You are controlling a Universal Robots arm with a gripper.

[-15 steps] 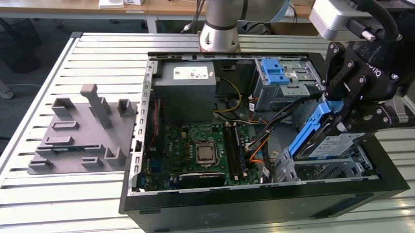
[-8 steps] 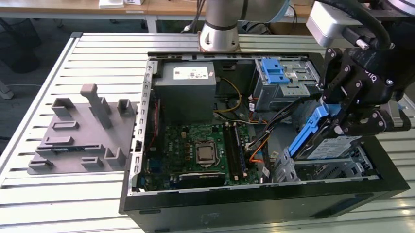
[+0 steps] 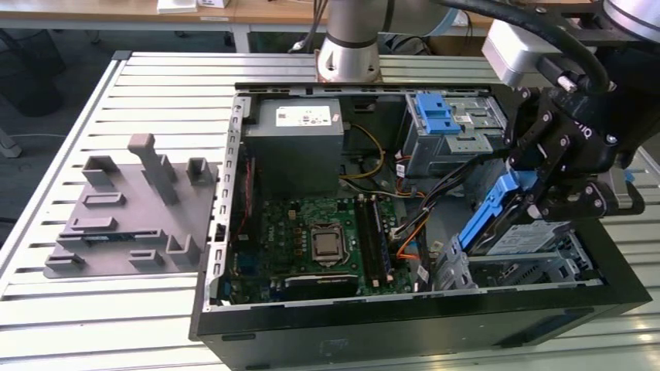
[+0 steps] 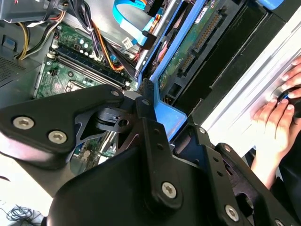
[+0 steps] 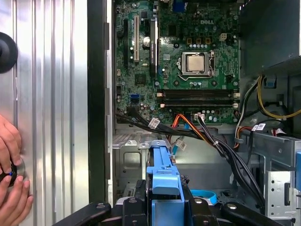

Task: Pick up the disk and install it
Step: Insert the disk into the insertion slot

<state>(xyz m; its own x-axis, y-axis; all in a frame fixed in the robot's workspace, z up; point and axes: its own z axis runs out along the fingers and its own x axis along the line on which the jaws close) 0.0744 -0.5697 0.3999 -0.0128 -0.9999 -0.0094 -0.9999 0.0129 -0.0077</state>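
The disk is a silver drive with blue side rails, held tilted with one end raised, at the exterior view's right inside the open computer case. My gripper is shut on it from above. The disk's lower end sits at the metal drive bay near the case's front corner. Its blue rail runs between my black fingers in the first wrist view. In the second wrist view the disk's green circuit side and blue rail lie beside a finger.
The grey power-supply box, motherboard and a metal drive cage with a blue latch fill the case. Cables hang close to the disk. A grey fixture lies on the slatted table. A person's hand rests beside the case.
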